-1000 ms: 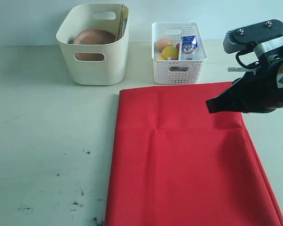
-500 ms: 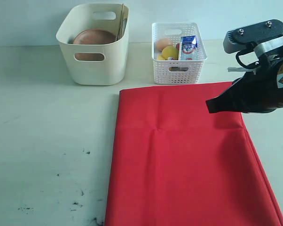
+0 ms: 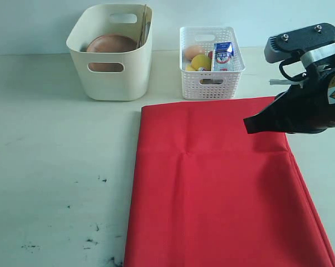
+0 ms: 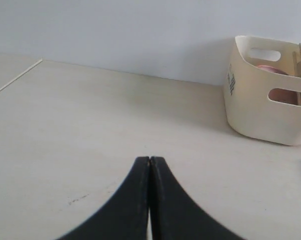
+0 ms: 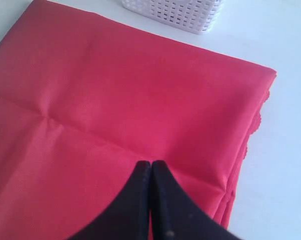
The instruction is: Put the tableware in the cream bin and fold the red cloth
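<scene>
Table (image 3: pixel 45 167): pale, scuffed with dark marks near left.
Cloth (image 3: pixel 212 194): red, flat on the near-right half of the table, doubled over, with stacked layers and a scalloped edge showing at its right side. Its far edge is just short of the basket.
Bin (image 3: pixel 109 83): cream, far left of centre. Plate (image 3: pixel 112 43) leans inside it, chopsticks (image 4: pixel 295 62) stand against its right wall.
Basket (image 3: pixel 212 86): white lattice, just right of the bin, apart from it. Holds carton (image 3: pixel 223 55), lemon (image 3: pixel 201 61) and egg (image 3: pixel 193 52).
Right gripper (image 5: pixel 150 165): jaws pressed together, nothing between them. Over the cloth's far-right part; the tips are well clear of the fabric.
Left gripper (image 4: pixel 149 161): jaws also fully together and empty, over bare table left of the bin. Out of the exterior view.
</scene>
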Tool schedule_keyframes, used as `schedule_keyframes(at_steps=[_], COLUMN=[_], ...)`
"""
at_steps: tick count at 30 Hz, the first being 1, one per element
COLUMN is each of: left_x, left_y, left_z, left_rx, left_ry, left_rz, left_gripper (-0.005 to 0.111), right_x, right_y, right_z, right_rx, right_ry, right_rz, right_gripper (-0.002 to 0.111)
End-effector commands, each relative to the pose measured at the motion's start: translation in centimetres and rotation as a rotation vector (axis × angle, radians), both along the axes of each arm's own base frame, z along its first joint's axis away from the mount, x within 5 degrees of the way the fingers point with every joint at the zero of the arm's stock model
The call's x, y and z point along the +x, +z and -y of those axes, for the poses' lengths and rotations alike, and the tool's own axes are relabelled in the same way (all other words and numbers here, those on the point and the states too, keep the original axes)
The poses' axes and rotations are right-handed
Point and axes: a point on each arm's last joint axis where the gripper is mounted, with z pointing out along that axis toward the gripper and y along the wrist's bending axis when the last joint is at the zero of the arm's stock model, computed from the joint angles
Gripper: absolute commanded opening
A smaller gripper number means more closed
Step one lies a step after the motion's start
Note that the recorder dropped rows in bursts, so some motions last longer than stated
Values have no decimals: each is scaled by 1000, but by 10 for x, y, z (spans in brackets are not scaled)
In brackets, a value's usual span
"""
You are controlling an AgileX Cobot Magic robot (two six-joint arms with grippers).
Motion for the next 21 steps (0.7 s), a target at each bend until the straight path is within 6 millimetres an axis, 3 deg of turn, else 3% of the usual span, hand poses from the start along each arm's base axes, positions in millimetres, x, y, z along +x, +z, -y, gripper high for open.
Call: schedule_keyframes(at_steps=[1,21], left_x=[-1,-4], left_y=[-6,-13], left_z=[0,-1], left_rx=[-34,-39], left_ry=[6,25], left_rz=[27,-50], left_gripper=[0,0], right_x=[1,1], right_y=[1,1], right_z=[-1,-1], right_rx=[8,6], right_ry=[4,3], right_rz=[12,10], right_gripper=[0,0])
